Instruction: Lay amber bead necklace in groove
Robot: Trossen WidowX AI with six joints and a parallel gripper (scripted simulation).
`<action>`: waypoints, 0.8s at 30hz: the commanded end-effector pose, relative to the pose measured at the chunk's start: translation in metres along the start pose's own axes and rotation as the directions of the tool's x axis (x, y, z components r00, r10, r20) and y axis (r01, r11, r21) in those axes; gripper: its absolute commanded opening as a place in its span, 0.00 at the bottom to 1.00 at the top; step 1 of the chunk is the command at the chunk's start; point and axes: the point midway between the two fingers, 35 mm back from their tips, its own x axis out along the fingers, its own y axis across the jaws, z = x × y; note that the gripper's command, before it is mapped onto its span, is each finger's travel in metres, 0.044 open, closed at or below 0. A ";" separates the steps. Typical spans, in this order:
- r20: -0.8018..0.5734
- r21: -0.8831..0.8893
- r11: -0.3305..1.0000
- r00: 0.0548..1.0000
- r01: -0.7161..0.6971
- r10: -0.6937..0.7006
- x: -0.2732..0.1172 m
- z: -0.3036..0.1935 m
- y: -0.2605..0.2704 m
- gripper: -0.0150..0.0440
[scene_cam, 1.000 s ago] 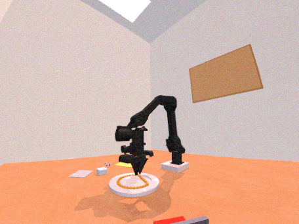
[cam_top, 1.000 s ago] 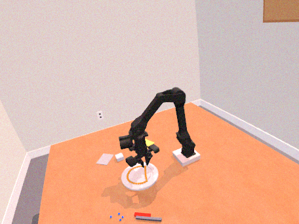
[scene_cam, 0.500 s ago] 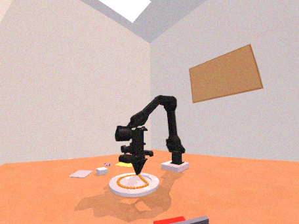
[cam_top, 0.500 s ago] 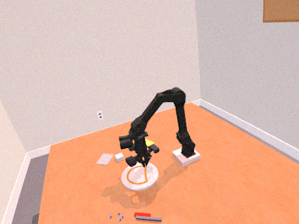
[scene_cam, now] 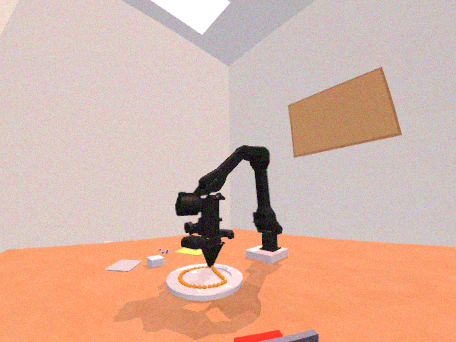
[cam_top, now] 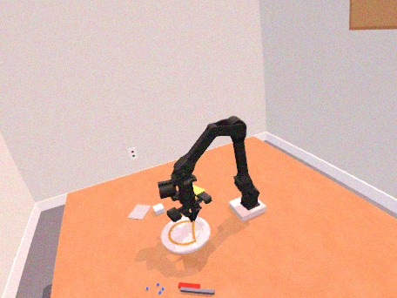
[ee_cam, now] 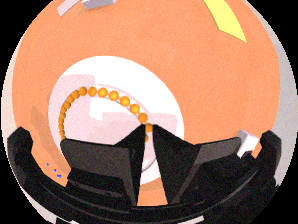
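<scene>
The amber bead necklace [cam_top: 183,244] [scene_cam: 202,287] [ee_cam: 114,95] lies as a D-shaped loop on the round white bead board [cam_top: 165,243] [scene_cam: 172,285] [ee_cam: 160,100]. One side is curved; the side near the fingers is straighter. My gripper [cam_top: 193,220] [scene_cam: 210,266] [ee_cam: 148,128] points down over the board's far-right part and is shut on a bead of the necklace, with that stretch still lying on the board. In the wrist view the fingers hide part of the loop and part of the board's groove.
A white block [cam_top: 158,209] [scene_cam: 155,261] and a pale flat card [cam_top: 139,212] [scene_cam: 123,265] lie left of the board. A yellow sheet [scene_cam: 189,251] [ee_cam: 227,22] lies behind it. A red bar [cam_top: 189,286], a grey bar [cam_top: 197,291] and small blue pieces [cam_top: 158,284] lie in front.
</scene>
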 end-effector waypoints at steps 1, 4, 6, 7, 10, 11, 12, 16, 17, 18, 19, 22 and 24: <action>0.001 0.000 1.000 1.000 -0.001 0.001 0.000 0.000 0.000 0.25; 0.001 0.000 1.000 1.000 -0.001 0.001 0.000 0.000 0.000 0.25; 0.001 0.000 1.000 1.000 -0.001 0.001 0.000 0.000 0.000 0.25; 0.001 0.000 1.000 1.000 -0.001 0.001 0.000 0.000 0.000 0.25; 0.001 0.000 1.000 1.000 -0.001 0.001 -0.001 0.000 0.000 0.25; 0.001 0.002 1.000 1.000 -0.002 0.002 -0.002 0.000 0.000 0.25; 0.001 0.004 1.000 1.000 -0.003 0.003 -0.005 0.000 0.000 0.25; 0.001 0.007 1.000 1.000 -0.004 0.004 -0.009 0.000 0.001 0.25; 0.001 0.007 1.000 1.000 -0.004 0.004 -0.009 0.000 0.001 0.25; 0.001 0.007 1.000 1.000 -0.004 0.004 -0.009 0.000 0.001 0.25; 0.001 0.007 1.000 1.000 -0.004 0.004 -0.009 0.000 0.001 0.25; 0.001 0.007 1.000 1.000 -0.004 0.004 -0.008 0.001 0.000 0.25; 0.001 0.007 1.000 1.000 -0.004 0.004 -0.005 0.001 0.000 0.25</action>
